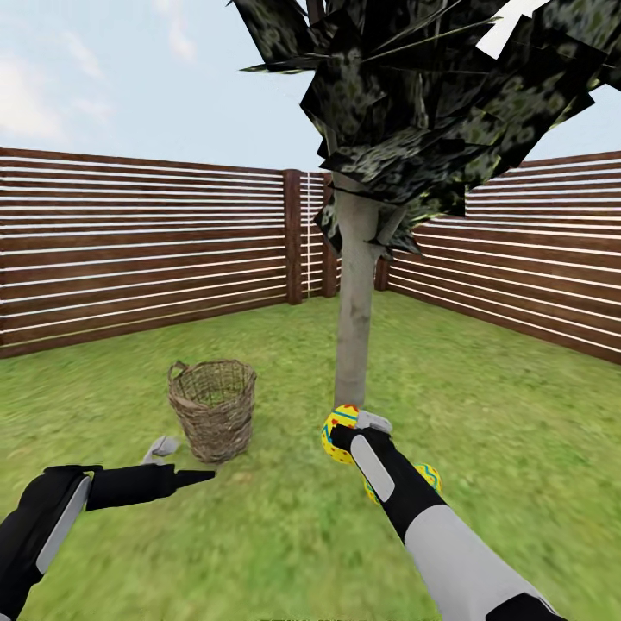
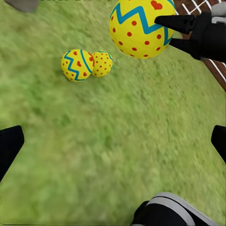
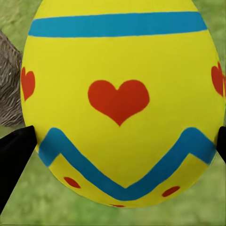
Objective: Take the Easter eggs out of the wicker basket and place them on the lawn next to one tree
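Outdoors, on the lawn (image 1: 517, 448), fenced garden all round; wooden fence (image 1: 147, 250) of horizontal slats behind.

Right arm: reaches forward and inward from the lower right of the head view, forearm angled up toward the foot of the tree (image 1: 355, 328). Right gripper (image 1: 345, 435) is closed around one Easter egg (image 1: 339, 431), held just in front of the trunk base and off the grass. In the right wrist view the held egg (image 3: 120, 101) sits between the two dark fingertips (image 3: 14, 155), one at each side and touching the shell; blue band, red heart and blue zigzag face the camera. The left wrist view shows the same egg (image 2: 141, 28) from the side, with dark fingers (image 2: 176, 22) pinching it.

Left arm: stretched low across the lower left of the head view, forearm nearly level, pointing right toward the wicker basket (image 1: 213, 405). Left gripper (image 1: 185, 470) is spread wide and holds nothing; its fingertips (image 2: 9, 146) stand far apart at the edges of its own wrist view, bare grass between them.

Two more eggs (image 2: 87, 64) lie on the grass, touching each other. In the head view one of them (image 1: 429, 476) peeks out behind the right forearm, near the tree.

Basket stands upright on the grass, left of the trunk, apart from it. Whether anything lies inside I cannot tell.
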Controlling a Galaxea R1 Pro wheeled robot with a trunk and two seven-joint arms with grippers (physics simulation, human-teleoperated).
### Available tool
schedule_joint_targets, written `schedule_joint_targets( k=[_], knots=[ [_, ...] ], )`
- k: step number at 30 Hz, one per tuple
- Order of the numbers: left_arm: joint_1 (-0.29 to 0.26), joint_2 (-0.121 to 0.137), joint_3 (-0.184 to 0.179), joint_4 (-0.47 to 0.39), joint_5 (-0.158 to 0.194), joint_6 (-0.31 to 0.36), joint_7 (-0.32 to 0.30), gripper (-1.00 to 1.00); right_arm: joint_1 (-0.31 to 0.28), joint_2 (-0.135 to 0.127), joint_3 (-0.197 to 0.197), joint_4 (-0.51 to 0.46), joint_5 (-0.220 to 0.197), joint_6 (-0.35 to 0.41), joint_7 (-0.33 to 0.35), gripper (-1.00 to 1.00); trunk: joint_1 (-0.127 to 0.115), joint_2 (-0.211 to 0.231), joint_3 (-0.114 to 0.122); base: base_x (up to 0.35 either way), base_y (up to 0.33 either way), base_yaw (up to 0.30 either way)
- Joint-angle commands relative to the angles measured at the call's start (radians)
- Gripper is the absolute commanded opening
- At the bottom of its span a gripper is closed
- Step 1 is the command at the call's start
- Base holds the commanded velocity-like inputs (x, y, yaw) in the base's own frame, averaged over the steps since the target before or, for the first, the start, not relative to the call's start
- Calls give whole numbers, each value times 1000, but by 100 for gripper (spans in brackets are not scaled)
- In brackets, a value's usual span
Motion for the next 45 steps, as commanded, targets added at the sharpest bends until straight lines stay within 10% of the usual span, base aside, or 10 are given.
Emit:
schedule_joint_targets(
  k=[1, 33, 45],
  knots=[
    [-1, 0, 1, 0, 2, 5, -2, 100, -1, 0, 2, -1, -7, 2, -8, -100, 4, -8, -4, 0, 0, 250],
    [-1, 1, 10, 0, 4, 7, -1, 100, -1, 0, 2, -1, -7, 3, -8, -100, 23, -43, -14, 144, -101, 156],
    [-1, 1, 16, 0, 3, 7, -3, 100, -1, 0, 2, 1, -7, 2, -8, -100, 28, -46, -61, 0, -1, 1]
  ],
)
